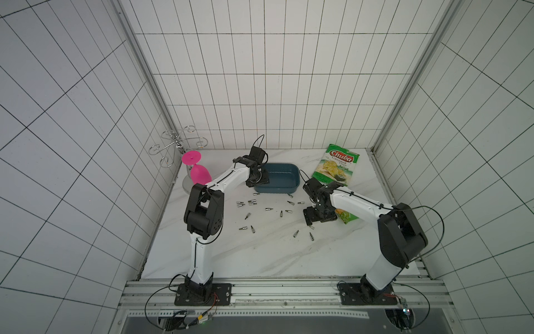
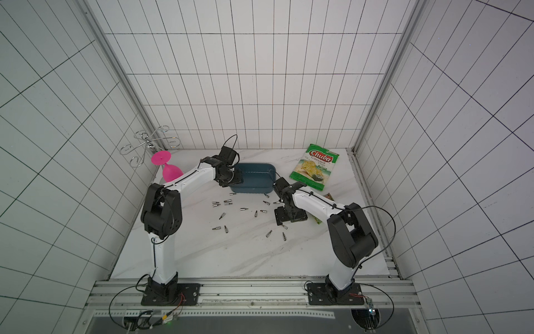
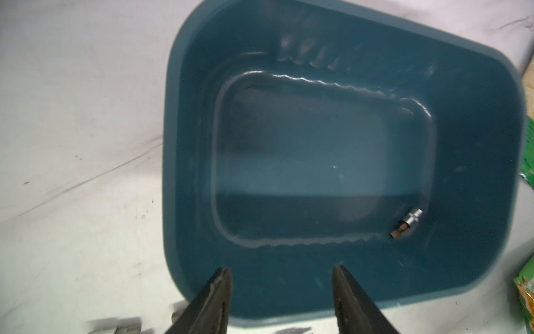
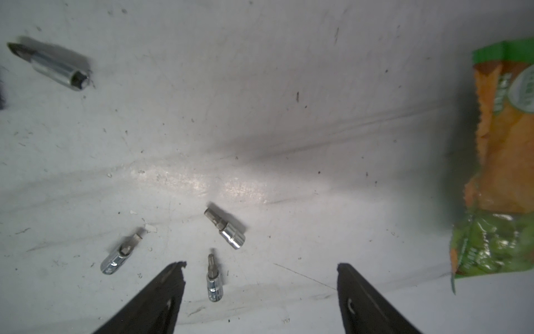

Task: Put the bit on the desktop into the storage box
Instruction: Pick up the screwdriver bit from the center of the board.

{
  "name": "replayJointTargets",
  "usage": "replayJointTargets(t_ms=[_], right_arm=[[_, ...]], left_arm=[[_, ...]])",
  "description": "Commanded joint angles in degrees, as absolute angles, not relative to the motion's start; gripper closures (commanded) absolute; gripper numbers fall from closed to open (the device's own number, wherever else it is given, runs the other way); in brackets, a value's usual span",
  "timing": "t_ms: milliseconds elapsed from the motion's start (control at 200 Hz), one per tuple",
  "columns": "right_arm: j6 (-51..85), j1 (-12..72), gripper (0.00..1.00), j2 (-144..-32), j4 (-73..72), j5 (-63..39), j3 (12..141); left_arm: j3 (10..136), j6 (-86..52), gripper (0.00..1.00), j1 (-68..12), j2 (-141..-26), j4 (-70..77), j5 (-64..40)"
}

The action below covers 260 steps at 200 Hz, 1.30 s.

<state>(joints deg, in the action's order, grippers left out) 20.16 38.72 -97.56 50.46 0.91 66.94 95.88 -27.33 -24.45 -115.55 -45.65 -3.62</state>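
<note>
The bits (image 1: pixel 269 208) are stubby chrome sockets with darker driver tips, strewn flat over the desktop (image 1: pixel 260 254) between the two pincers. Seen close from the right wrist, the tips differ. One is flat-bladed, one star-like, and one lies with its hollow hex end showing.

The right pincer (image 4: pixel 260 265) stands wide over the desktop, holding nothing. One bit (image 4: pixel 212 279) lies between its fingers, close to one of them and touching neither. Two more lie just ahead of the tips, and a fourth (image 4: pixel 55 65) lies well beyond. Off to one side of this pincer lies a crumpled green and orange bag (image 4: pixel 502 173). Its print is too blurred to read.

The left pincer (image 3: pixel 282 269) is about half spread and empty, hanging over the near wall of the box (image 3: pixel 491 144). The box is dark teal with rounded corners and a glossy floor. Only the left wrist view shows what is inside: a single bit (image 3: pixel 406 224) with a coppery tip, at the floor's edge, ahead of the pincer and off to one side. In both top views the box's near wall hides that spot.

Both top views show the whole spread instead. The box (image 1: pixel 281 189) sits beside the left pincer (image 1: pixel 258 180), with the loose bits on the near side of it. Beyond the right pincer (image 1: pixel 310 217) a green bag (image 1: pixel 336 167) lies flat, reading "Chuba Cassava Chips". Behind the left arm a pink glass (image 1: pixel 199 173) hangs foot up on a wire rack (image 1: pixel 176 144).
</note>
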Motion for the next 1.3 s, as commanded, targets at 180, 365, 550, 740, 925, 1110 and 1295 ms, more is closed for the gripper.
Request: replayJointTargets(t_ms=[180,365,550,740,925,1110,1295], right_arm=[[19.51,39.57,0.33,-99.85,49.01,-0.78,65.81],[19.07,40.68,0.41,-101.48,48.39,-1.05,65.6],[19.07,41.05,0.41,-101.95,48.09,-0.92,65.46],[18.42,41.04,0.47,-102.91,47.6,-0.86,65.54],[17.67,41.04,0.54,-104.31,47.07,-0.97,65.75],[17.67,41.04,0.59,-104.97,46.4,-1.66,65.29],[17.58,41.13,0.66,-106.15,46.05,-2.27,65.1]], left_arm=[[87.76,-25.43,0.38,-25.75,-100.38,-44.22,0.97],[80.92,-25.74,0.37,-25.75,-93.94,-46.49,2.56],[73.38,-26.84,0.37,-25.79,-90.14,-47.09,2.2],[66.85,-28.36,0.38,-25.81,-87.0,-46.87,2.42],[64.04,-29.03,0.38,-25.8,-84.75,-47.51,2.39],[62.93,-29.18,0.37,-25.75,-83.94,-48.13,2.72],[62.06,-29.04,0.38,-25.75,-84.05,-48.15,2.83]])
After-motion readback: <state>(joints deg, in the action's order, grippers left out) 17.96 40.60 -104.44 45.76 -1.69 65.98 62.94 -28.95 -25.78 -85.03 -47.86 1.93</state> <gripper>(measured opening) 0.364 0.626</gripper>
